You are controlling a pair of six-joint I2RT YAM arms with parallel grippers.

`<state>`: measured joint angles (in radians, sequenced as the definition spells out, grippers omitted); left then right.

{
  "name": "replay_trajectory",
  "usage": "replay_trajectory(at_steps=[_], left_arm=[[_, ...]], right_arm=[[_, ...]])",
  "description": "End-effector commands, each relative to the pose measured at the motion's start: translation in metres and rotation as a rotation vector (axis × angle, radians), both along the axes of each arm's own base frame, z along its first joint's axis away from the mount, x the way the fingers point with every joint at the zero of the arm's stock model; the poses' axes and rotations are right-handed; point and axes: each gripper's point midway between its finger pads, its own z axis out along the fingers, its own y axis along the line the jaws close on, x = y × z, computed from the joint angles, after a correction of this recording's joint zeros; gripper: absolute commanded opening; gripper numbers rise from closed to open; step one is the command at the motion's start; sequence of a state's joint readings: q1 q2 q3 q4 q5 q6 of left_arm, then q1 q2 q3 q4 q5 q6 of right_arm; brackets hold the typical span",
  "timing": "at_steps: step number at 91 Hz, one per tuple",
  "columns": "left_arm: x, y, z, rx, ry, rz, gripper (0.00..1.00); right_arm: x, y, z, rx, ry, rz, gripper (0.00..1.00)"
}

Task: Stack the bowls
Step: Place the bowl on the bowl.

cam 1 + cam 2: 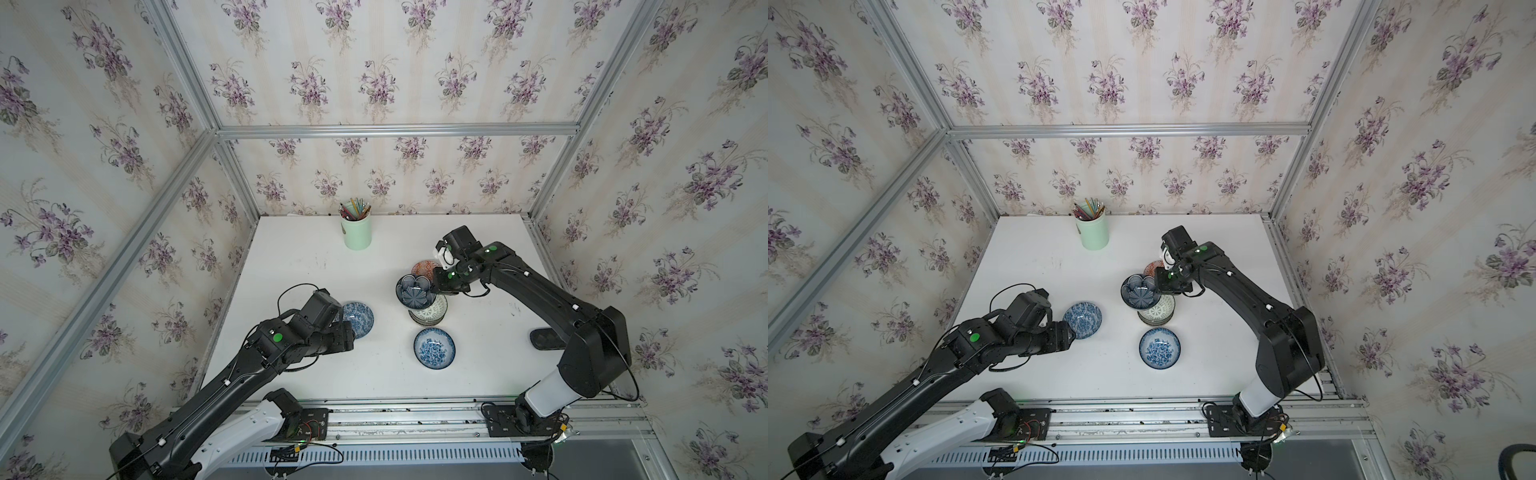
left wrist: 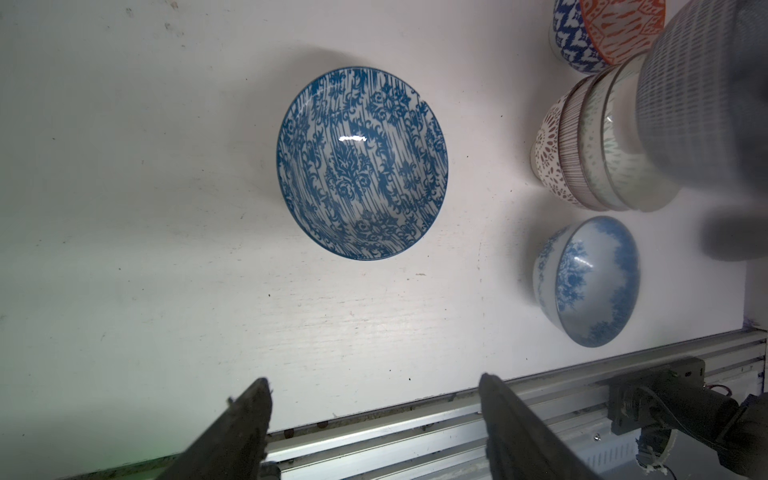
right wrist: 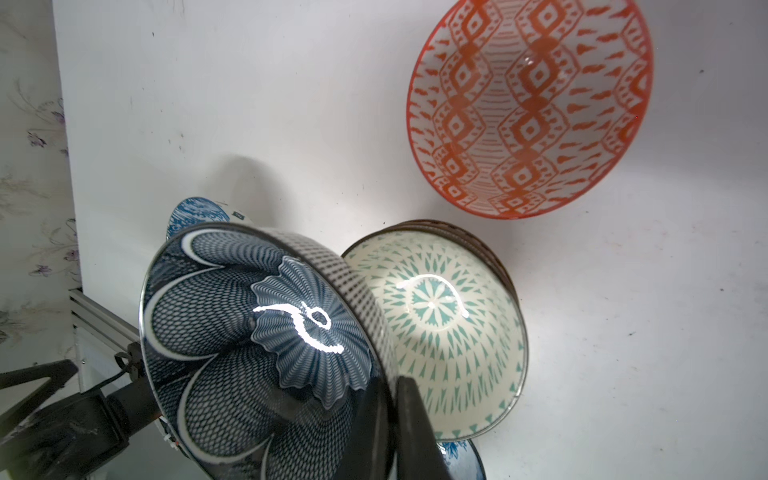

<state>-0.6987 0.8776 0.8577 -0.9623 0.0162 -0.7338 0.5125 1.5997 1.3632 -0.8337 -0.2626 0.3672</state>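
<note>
My right gripper (image 3: 388, 382) is shut on the rim of the dark navy petal bowl (image 3: 257, 340), one finger inside and one outside. The bowl hangs tilted just above and beside a stack of bowls (image 1: 430, 313) whose top bowl (image 3: 440, 332) is white with teal marks. An orange geometric bowl (image 1: 424, 268) stands behind the stack. Two blue-white floral bowls stand alone: one (image 2: 361, 162) just ahead of my open, empty left gripper (image 2: 374, 386), one (image 1: 434, 347) in front of the stack.
A mint-green cup of pencils (image 1: 356, 230) stands at the back of the white table (image 1: 291, 270). The aluminium rail (image 2: 415, 428) runs along the table's front edge. Wallpapered walls close in three sides.
</note>
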Motion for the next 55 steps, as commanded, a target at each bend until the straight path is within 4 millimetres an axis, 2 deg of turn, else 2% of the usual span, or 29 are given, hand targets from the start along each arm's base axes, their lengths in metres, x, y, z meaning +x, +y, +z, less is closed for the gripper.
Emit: replay_trajectory(at_steps=[1,18,55], left_arm=[[0.001,0.001,0.001,-0.004,-0.008,0.005,0.80],[-0.001,0.002,-0.001,-0.006,-0.006,0.007,0.80],[-0.003,0.001,-0.005,-0.011,0.000,0.006,0.80]], right_arm=[[0.013,-0.005,0.005,0.008,-0.029,-0.031,0.00],[0.016,-0.017,0.001,0.008,-0.029,-0.065,0.00],[-0.001,-0.023,-0.022,0.014,0.009,-0.067,0.00]])
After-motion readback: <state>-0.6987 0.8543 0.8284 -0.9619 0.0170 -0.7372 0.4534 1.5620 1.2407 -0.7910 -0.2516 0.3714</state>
